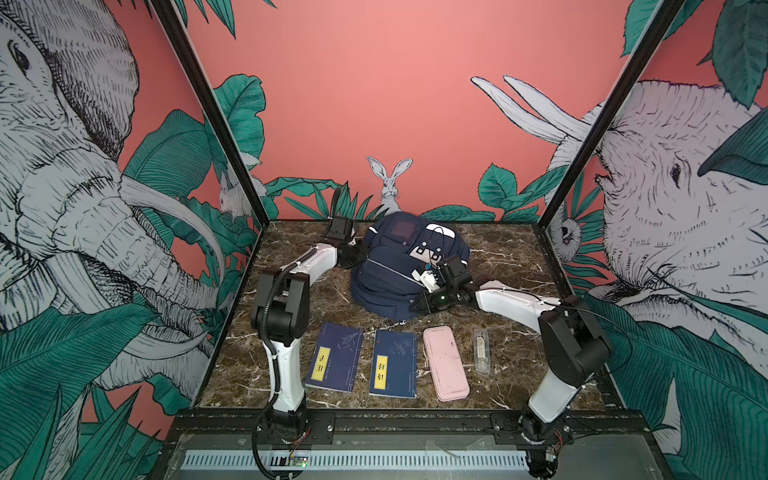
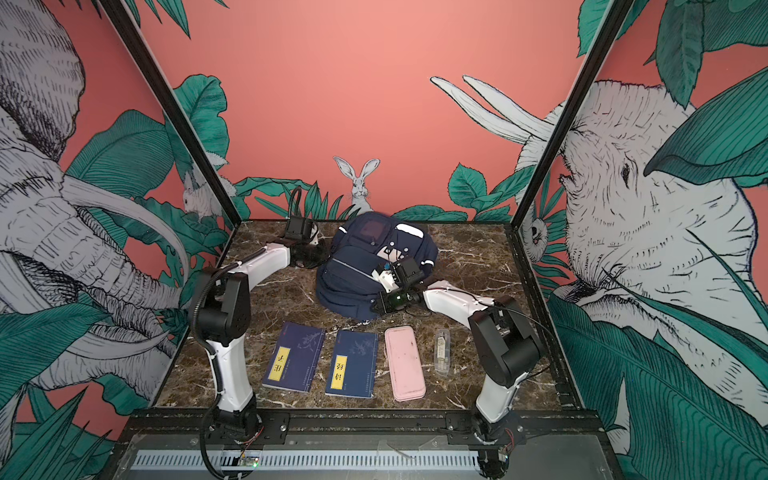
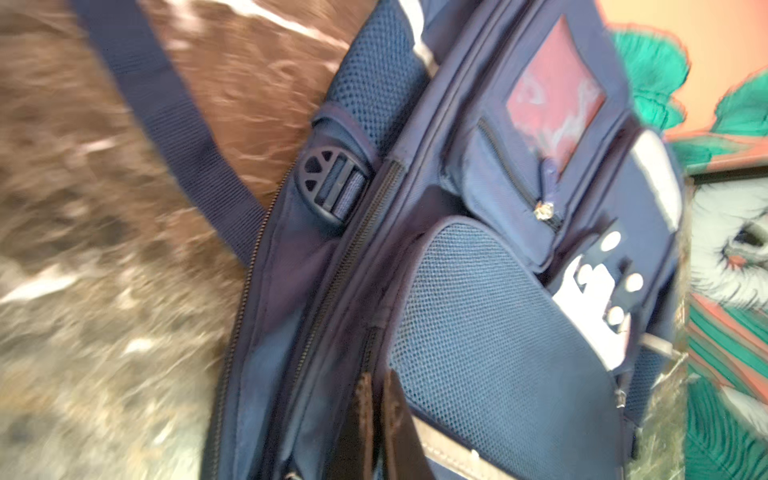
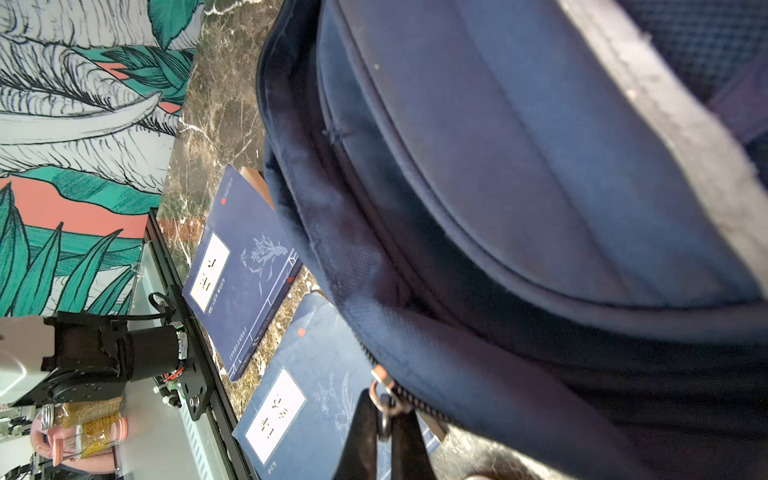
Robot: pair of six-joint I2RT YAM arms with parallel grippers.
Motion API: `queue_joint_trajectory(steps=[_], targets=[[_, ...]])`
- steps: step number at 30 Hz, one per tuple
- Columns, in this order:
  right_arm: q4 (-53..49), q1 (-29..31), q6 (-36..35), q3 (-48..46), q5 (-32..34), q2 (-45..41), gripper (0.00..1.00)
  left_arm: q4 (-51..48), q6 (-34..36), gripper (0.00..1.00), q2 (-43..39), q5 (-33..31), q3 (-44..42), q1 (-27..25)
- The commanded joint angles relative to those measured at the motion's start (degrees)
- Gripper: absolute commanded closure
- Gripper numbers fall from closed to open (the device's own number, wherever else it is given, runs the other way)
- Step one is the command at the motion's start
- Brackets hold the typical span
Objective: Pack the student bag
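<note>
In both top views the student bag (image 1: 386,274) (image 2: 353,266) lies at the far end of the worktop (image 1: 511,257), with the books (image 1: 334,357) and pink case (image 1: 445,363) unpacked. Left wrist: we see the left claw (image 3: 378,380) clenched at the bag's side. Right wrist: the right claw (image 4: 386,411) pinches the zip pull (image 4: 379,384); opening, we judge, comes first.

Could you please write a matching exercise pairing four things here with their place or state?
1 student bag
2 pink pencil case
3 clear case
4 right gripper

A shut on a zipper pull
B front row, nearest the right arm
C behind the front row, toward the back wall
D between a navy book and the clear case

Pairs: 1-C, 2-D, 3-B, 4-A
</note>
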Motion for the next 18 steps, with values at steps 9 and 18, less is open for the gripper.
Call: queue_joint_trajectory(steps=[9, 18], targets=[[-0.13, 6.29, 0.98, 7.72, -1.99, 5.84, 1.0, 12.89, -12.23, 1.0, -3.73, -2.56, -3.79, -0.22], [0.97, 9.64, 4.61, 16.85, -2.76, 13.2, 0.99, 13.57, -13.28, 1.0, -4.69, -3.11, -4.51, -0.81]])
